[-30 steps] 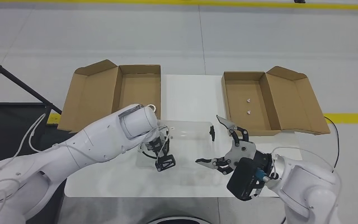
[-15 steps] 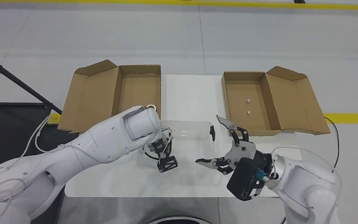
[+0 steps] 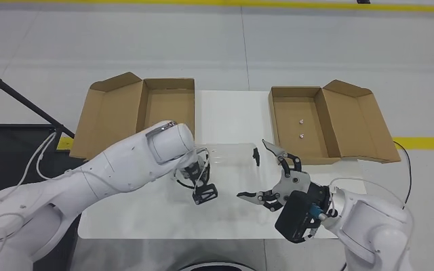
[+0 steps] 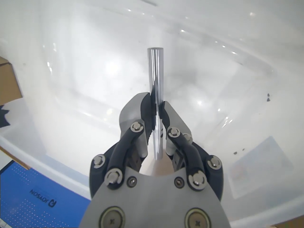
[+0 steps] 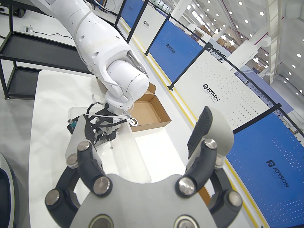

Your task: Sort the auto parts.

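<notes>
My left gripper (image 4: pixel 155 106) is shut on a shiny metal rod (image 4: pixel 155 72), holding it near its middle above the clear plastic tray (image 4: pixel 71 60). From above, that gripper (image 3: pixel 205 193) hangs over the tray's (image 3: pixel 230 150) near-left part. A small black part (image 3: pixel 255 157) lies by the tray's right side. My right gripper (image 3: pixel 261 173) stands open to the right of the tray with nothing between its fingers, as its own wrist view (image 5: pixel 142 129) also shows.
An open cardboard box (image 3: pixel 166 105) stands at the back left. Another cardboard box (image 3: pixel 298 135) at the back right holds two small light parts (image 3: pixel 300 122). Tiny dark bits (image 4: pixel 268 97) lie in the tray. The table's (image 3: pixel 135 223) front strip is bare.
My left gripper has shifted slightly right and away from the table's front edge with the rod in it. The right arm has kept still.
</notes>
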Tool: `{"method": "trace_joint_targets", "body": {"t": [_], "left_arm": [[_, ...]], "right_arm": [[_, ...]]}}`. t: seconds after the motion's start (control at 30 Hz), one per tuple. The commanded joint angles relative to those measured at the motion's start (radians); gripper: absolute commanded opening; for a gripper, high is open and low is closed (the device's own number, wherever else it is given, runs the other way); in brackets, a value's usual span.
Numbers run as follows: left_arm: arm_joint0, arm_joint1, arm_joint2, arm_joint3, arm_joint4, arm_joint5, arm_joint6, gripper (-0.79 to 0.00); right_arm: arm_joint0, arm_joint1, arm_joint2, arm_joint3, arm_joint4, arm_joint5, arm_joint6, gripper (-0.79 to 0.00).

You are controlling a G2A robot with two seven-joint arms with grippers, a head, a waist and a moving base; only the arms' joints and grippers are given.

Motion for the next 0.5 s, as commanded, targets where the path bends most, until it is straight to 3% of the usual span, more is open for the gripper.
{"method": "trace_joint_targets", "body": {"t": [0.0,0.17,0.47], "left_arm": [[-0.020,0.011,0.000,-0.009,-0.026,0.000,-0.002,-0.785],[-0.048,0.046,-0.020,-0.053,-0.162,0.000,-0.102,-0.785],[-0.002,0.130,-0.127,-0.224,-0.416,0.000,-0.322,-0.785]], "right_arm": [[0.000,0.000,0.000,0.000,0.000,0.000,0.000,0.000],[0.000,0.000,0.000,0.000,0.000,0.000,0.000,0.000],[0.000,0.000,0.000,0.000,0.000,0.000,0.000,0.000]]}}
